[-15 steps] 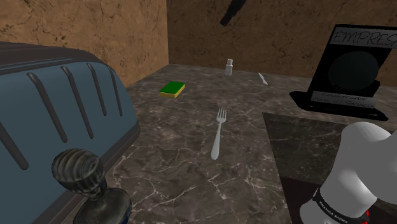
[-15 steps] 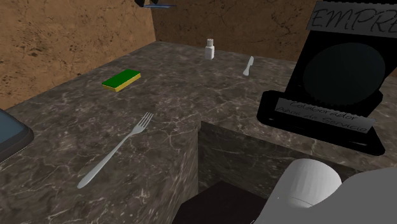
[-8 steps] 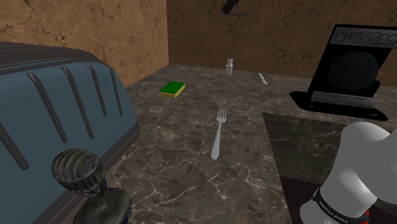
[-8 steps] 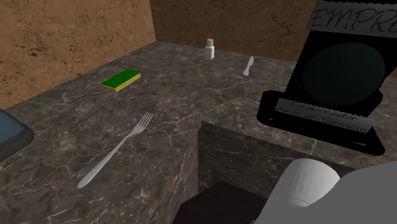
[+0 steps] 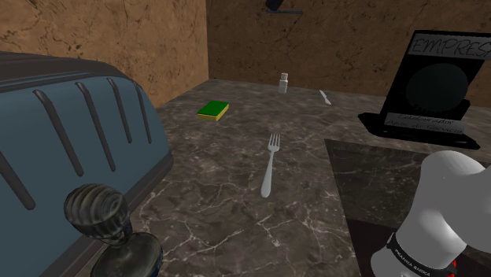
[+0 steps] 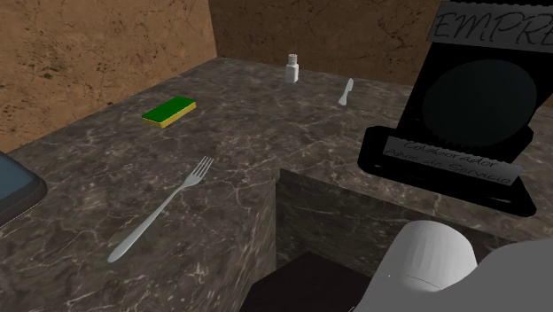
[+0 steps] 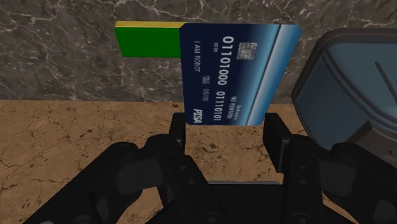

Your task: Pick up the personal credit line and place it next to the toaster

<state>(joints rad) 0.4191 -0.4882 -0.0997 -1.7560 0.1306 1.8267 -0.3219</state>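
Between the two black fingers of the hand [image 7: 226,130], the credit card [image 7: 238,70] stands upright, pinched by its lower edge. It is a flat rectangle, deep blue shading to paler bands, with a silver chip and rows of white digits and letters printed on its face. The card is held in the air above the bench [image 7: 63,51].

Just behind the card in the wrist view lies a green sponge [image 7: 149,41] with a yellow side. Off to one side is the rounded blue-grey body of the toaster [image 7: 347,83] with its dark rim.

At the top edge of the shoulder view, the hand [image 5: 282,6] is a small dark shape against the mottled brown wall [image 5: 330,43]. Below it the bench [image 5: 220,189] is dark veined marble. The toaster [image 5: 71,134] fills the left of that frame, its top ribbed with dark raised bars, and a dark ribbed knob [image 5: 96,212] sits in front of it.

Mid-frame lie the sponge [image 5: 212,110] and a silvery fork [image 5: 270,165]. Further back stand a small white shaker [image 5: 283,83] and a pale knife [image 5: 323,97]. A black plaque [image 5: 429,86] lettered "EMPRES" stands at the upper right, and the white arm [image 5: 444,212] is at the lower right.

The second exterior view shows the sponge [image 6: 168,111], fork [image 6: 159,211], shaker [image 6: 292,68], knife [image 6: 346,90] and plaque [image 6: 479,106]. A corner of the toaster [image 6: 18,191] is at its left edge.
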